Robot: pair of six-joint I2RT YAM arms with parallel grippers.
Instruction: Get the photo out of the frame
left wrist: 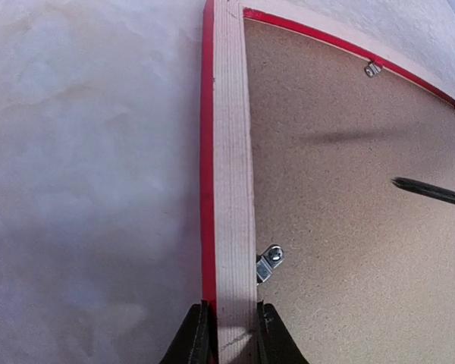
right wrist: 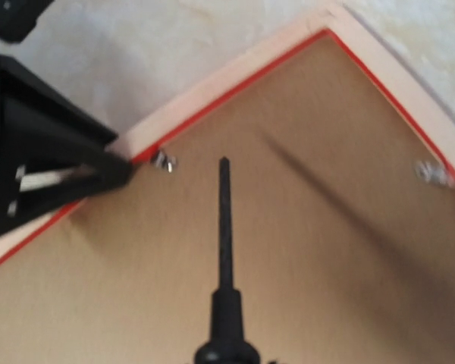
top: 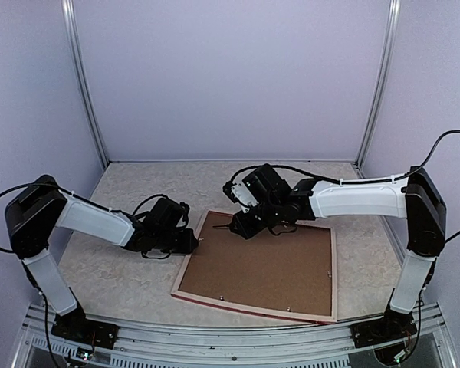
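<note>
The frame (top: pixel 188 261) lies back-up, so its front and whatever sits under the brown backing board (top: pixel 268 268) are hidden. In the right wrist view the screwdriver (right wrist: pixel 225 227) runs off the bottom edge, hiding its handle and the fingers of the right gripper (top: pixel 244 225), and the far clip (right wrist: pixel 432 173) is blurred. The left wrist view shows only the fingertips of the left gripper (left wrist: pixel 229 334).

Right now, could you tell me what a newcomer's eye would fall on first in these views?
The big frame lies face down on the table, brown backing board up. The left gripper clamps its left rail, while the right gripper holds a black-shafted screwdriver over the board, tip near a small metal clip by that rail.
</note>
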